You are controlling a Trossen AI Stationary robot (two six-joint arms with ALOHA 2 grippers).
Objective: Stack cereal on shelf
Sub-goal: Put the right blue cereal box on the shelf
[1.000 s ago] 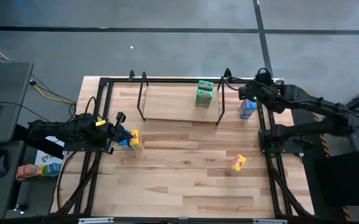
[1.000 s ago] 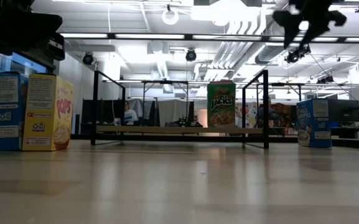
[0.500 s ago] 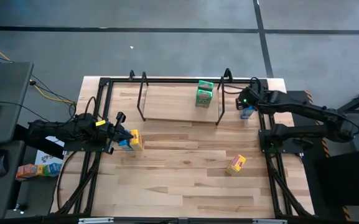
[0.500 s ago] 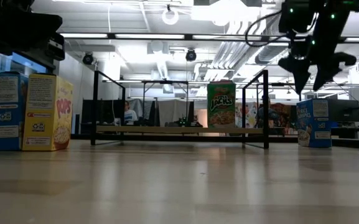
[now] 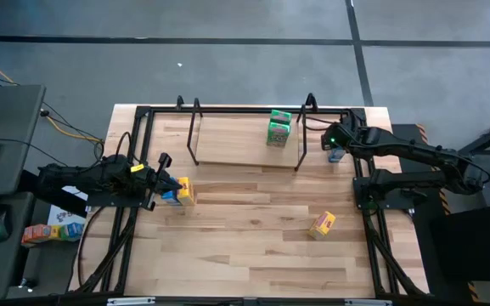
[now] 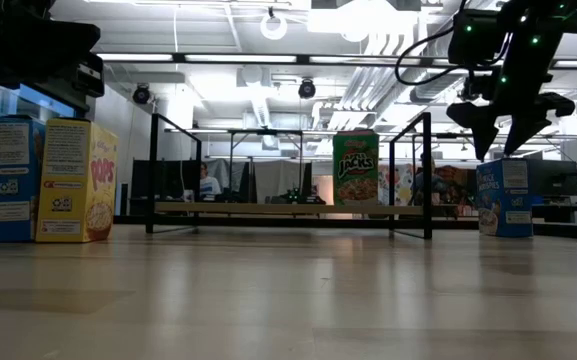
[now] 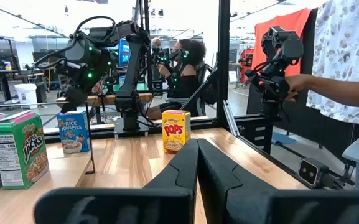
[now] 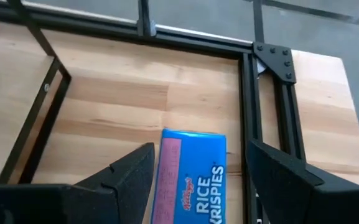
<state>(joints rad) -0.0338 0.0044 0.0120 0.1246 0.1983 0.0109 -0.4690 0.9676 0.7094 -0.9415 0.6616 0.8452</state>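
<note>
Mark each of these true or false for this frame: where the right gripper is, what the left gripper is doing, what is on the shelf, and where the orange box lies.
1. The right gripper is open above the blue Rice Krispies box. True.
2. The left gripper is open. False: it is shut.
3. A green box stands on the shelf. True.
4. The orange box lies on the shelf. False: it lies on the table, outside the shelf.

"RICE KRISPIES" on blue box (image 8: 191,180)
</note>
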